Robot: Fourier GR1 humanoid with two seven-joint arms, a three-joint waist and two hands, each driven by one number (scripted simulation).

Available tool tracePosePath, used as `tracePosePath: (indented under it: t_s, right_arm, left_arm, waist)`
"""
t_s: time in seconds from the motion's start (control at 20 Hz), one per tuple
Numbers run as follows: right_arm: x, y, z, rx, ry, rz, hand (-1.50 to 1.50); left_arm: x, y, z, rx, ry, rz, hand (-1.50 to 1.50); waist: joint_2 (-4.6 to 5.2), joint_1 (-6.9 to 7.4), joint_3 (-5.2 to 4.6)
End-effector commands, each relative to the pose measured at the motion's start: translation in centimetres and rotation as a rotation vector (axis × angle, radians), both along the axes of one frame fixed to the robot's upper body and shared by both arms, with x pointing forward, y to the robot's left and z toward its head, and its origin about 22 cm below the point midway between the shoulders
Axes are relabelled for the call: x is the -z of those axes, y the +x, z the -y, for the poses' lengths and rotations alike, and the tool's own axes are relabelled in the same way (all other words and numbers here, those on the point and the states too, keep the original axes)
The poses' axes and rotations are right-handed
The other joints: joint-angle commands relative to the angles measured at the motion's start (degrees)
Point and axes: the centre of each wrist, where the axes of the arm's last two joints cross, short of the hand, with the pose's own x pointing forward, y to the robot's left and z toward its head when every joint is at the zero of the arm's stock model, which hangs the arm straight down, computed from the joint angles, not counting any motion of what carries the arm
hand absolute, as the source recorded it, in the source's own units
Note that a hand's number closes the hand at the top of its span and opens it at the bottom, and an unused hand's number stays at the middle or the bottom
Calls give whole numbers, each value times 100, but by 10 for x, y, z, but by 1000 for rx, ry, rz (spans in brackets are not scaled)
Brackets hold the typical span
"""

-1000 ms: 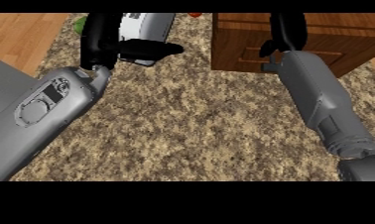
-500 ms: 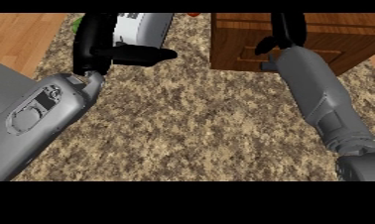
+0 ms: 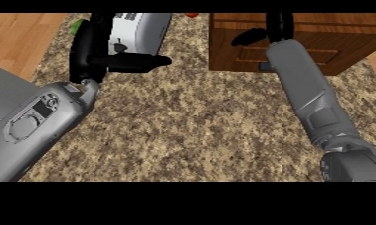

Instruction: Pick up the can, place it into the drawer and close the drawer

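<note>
The left hand (image 3: 88, 52) has its black fingers and thumb by the smooth, white cylindrical can (image 3: 143, 30) above the speckled stone counter (image 3: 191, 119). The right hand (image 3: 277, 26) is over the boxy brown wooden drawer (image 3: 323, 45) (open or closed, impossible to tell).

Speckled counter (image 3: 191, 119) holds a wooden drawer cabinet (image 3: 339, 45) and perhaps a red item (image 3: 192, 15).

No text, brand, number or sign could be read. Small dark marks were seen on the white-and-silver cylindrical can (image 3: 144, 30), but no letters could be made out in them. A dark inset panel was seen on the grey left forearm (image 3: 43, 119), and nothing legible was found on it.
</note>
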Motion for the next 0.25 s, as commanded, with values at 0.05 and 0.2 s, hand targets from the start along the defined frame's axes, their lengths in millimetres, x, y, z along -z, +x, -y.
tracePosePath:
  t_s: [0.05, 0.2]
  right_arm:
    - [-34, 9, -30, -37, 272, 21, -150]
    - [-36, 11, -13, -46, 275, 24, -150]
  left_arm:
    - [4, -3, -6, -17, -2, 1, -150]
    - [15, -9, 1, -29, -16, 4, -150]
  waist:
    - [-52, 20, -27]
    - [-77, -87, -30]
